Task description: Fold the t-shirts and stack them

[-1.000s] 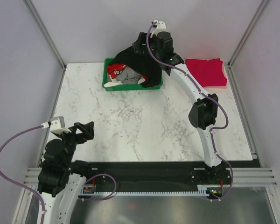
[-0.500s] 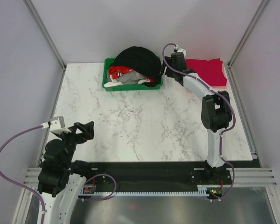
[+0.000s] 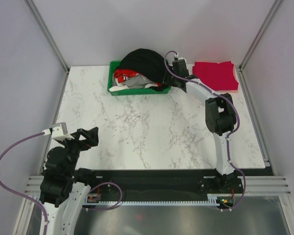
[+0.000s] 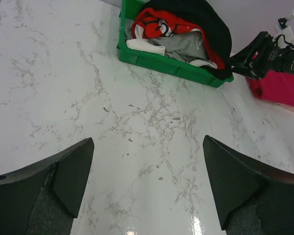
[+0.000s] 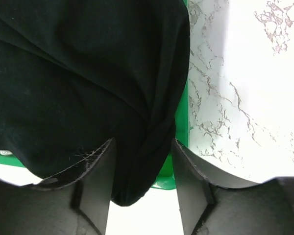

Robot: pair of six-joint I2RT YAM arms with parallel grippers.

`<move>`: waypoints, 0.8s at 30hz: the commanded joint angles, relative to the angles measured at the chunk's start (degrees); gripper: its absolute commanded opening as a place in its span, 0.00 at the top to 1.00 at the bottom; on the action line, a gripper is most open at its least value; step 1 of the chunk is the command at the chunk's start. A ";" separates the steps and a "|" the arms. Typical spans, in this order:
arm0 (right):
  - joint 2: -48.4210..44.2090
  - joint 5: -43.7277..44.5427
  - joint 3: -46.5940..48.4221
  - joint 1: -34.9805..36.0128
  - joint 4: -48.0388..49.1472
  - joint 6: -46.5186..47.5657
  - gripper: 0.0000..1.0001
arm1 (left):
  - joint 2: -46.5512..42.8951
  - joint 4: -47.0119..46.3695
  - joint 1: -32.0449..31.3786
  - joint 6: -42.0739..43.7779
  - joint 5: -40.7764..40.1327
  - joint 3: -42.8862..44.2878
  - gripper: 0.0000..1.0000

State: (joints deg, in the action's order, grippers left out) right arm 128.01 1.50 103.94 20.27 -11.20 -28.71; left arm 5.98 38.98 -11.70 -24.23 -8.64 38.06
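The right fingers [image 5: 95, 181] reach in at the right end of the green bin [image 3: 137, 89]. They stand part-way apart on either side of a hanging fold of the black t-shirt [image 5: 88, 73]; whether they pinch it I cannot tell. That shirt is heaped over the bin at the far edge of the desk [image 3: 137, 127]. A folded crimson-pink t-shirt [image 3: 215, 74] lies near the bin's right end. The left fingers [image 4: 71, 169] hang spread wide above the desk.

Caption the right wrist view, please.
Right pincer straddling a fold of black cloth t-shirt draped over the green plastic bin.
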 commanded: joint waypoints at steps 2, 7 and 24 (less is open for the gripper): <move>-0.47 1.05 0.30 -0.32 0.83 -0.73 0.52 | -0.70 -1.80 0.37 1.20 0.21 -0.18 0.01; -0.74 0.61 -0.23 -0.50 1.01 -0.56 0.69 | -0.70 -1.80 0.37 1.20 0.21 -0.18 0.01; -0.30 -1.32 -1.55 -0.67 1.18 -1.61 0.77 | -0.97 -1.80 0.63 1.20 0.12 -0.18 0.01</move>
State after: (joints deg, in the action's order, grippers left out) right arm 128.01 0.58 101.62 19.99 -10.37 -29.95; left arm 5.61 38.89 -11.60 -24.23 -8.67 38.06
